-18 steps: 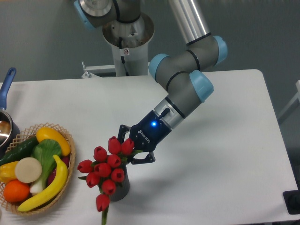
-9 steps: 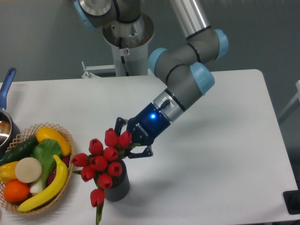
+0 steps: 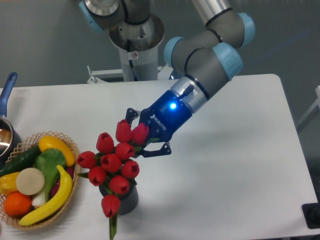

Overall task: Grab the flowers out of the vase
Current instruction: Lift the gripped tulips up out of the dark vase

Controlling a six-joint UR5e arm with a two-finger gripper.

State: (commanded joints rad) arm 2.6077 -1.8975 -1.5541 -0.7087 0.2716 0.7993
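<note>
The flowers (image 3: 113,165), a bunch of red tulip buds with green leaves, hang raised above the vase (image 3: 126,202), a small dark grey ribbed cup near the table's front edge. Their lower stems still reach into or just over the vase mouth, behind the buds. My gripper (image 3: 142,136) comes in from the right, tilted down to the left, and is shut on the bunch at its upper right side. Its fingertips are partly hidden by the buds. One bud (image 3: 110,206) droops low in front of the vase.
A woven basket (image 3: 71,142) with a banana, orange, cucumber and other produce stands at the front left. A pot with a blue handle (image 3: 8,87) is at the left edge. The robot base (image 3: 136,45) stands behind the white table (image 3: 240,165).
The gripper has risen with the flowers in it, and the arm's wrist has lifted. The bunch now sits higher over the vase; the vase stays on the table.
</note>
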